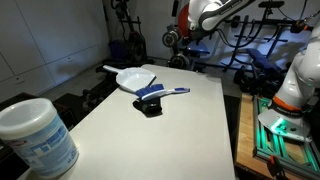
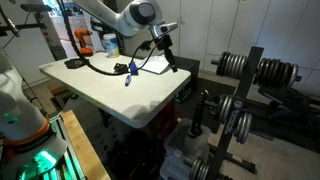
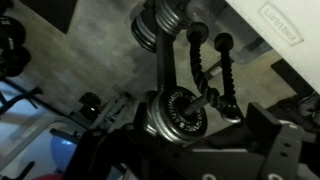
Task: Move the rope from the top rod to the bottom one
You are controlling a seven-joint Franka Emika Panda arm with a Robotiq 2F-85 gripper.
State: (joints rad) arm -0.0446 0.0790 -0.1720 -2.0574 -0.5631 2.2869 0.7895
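A black twisted rope (image 3: 205,75) shows in the wrist view. It hangs with its two black knob ends free from a weight rack by the metal ring at its middle, and the ring lies by a round weight plate (image 3: 178,112). My gripper (image 3: 190,150) is above it, with its dark fingers spread wide at the bottom of the view and nothing between them. In both exterior views the gripper (image 2: 166,50) (image 1: 185,42) reaches past the far edge of the white table, toward the rack. I cannot make out the rope in either exterior view.
The white table (image 1: 150,130) holds a white dustpan with a blue brush (image 1: 150,90) and a white tub (image 1: 35,135). The black weight rack (image 2: 235,110) with plates and dumbbells (image 2: 270,70) stands beside the table. Gym gear fills the background.
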